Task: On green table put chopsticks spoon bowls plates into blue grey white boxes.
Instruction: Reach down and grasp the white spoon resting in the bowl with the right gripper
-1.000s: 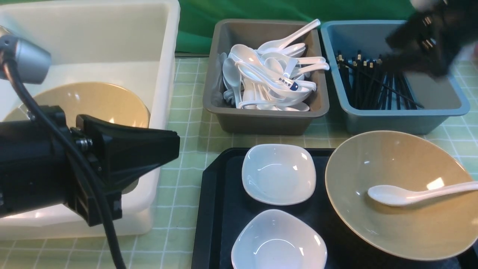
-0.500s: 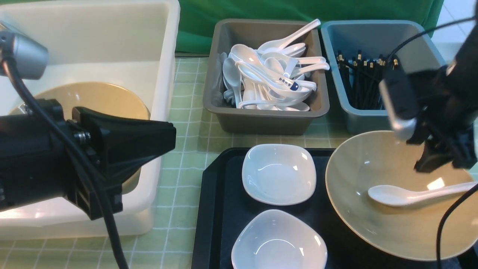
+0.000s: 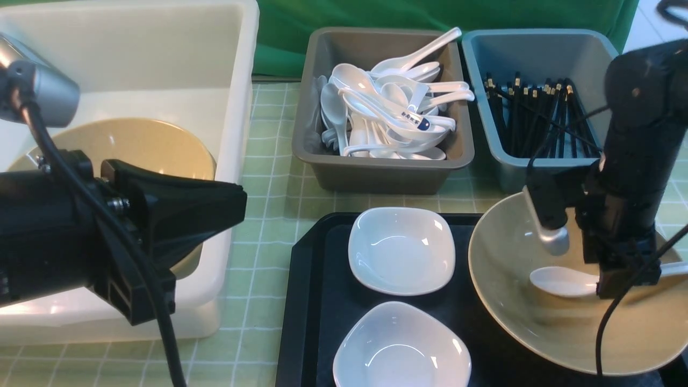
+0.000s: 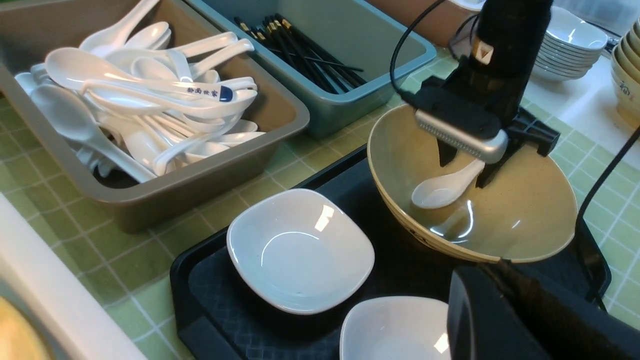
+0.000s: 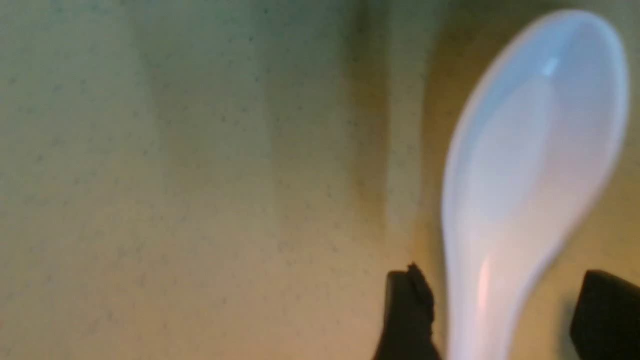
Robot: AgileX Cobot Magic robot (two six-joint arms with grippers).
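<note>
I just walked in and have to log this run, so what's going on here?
The robot is sorting tableware into boxes. Its open right gripper is down in the olive bowl on the black tray, fingers either side of the handle of the white spoon, not yet closed. The left gripper hangs shut by the white box. Two plates wait on the tray; chopsticks lie in the blue box.
</note>
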